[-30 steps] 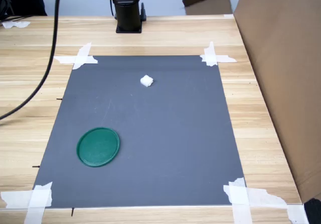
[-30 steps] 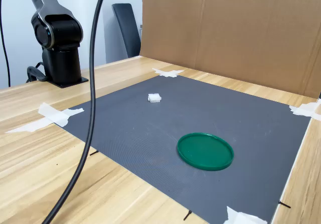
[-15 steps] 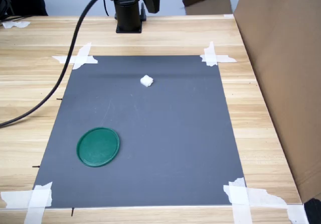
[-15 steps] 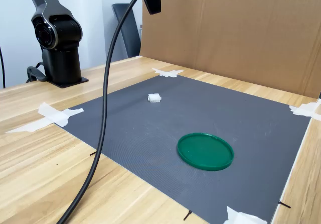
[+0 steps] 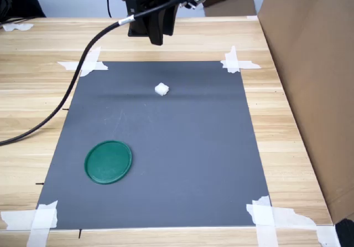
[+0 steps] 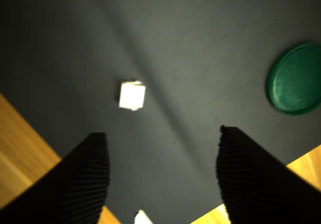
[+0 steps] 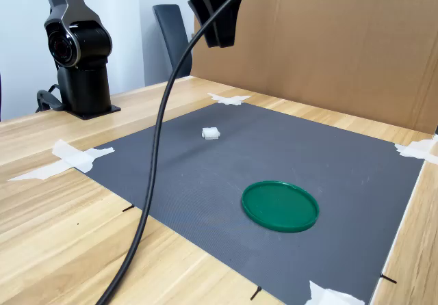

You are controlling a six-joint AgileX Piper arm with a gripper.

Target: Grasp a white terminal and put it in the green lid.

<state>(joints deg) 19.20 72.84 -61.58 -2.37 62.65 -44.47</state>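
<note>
One tiny white blocky plastic terminal (image 5: 161,89) is all you have to fetch, and it lies by itself on the dark grey mat (image 5: 182,164) taped to the pale wooden surface (image 5: 276,125), toward the mat's far edge in the first exterior view. The flat round dark-green plastic lid (image 5: 108,161) sits well apart from it, near the mat's front left corner in the first exterior view, and nothing is in it.

Your black end effector (image 6: 163,179) hangs high above the far edge of the mat, touching nothing. The wrist view shows its two ribbed fingers (image 6: 83,179) spread wide with only bare mat between them — the terminal (image 6: 132,95) appears just beyond the tips, off toward one finger and not centred in the gap. The lid (image 6: 296,78) shows at the edge of that same picture.

By my reading you are in the approach step; the grasp has not begun. The next move calls for shifting sideways until the terminal sits midway between the fingers, then descending straight down to the mat before closing. The piece is small and light, so an off-centre close may well nudge it away instead of catching it — line up first, then drop.

The thick black cable (image 7: 161,148) trailing from the arm sweeps across the mat's side in the second exterior view; watch that it does not brush the terminal (image 7: 211,133) on the way down.
</note>
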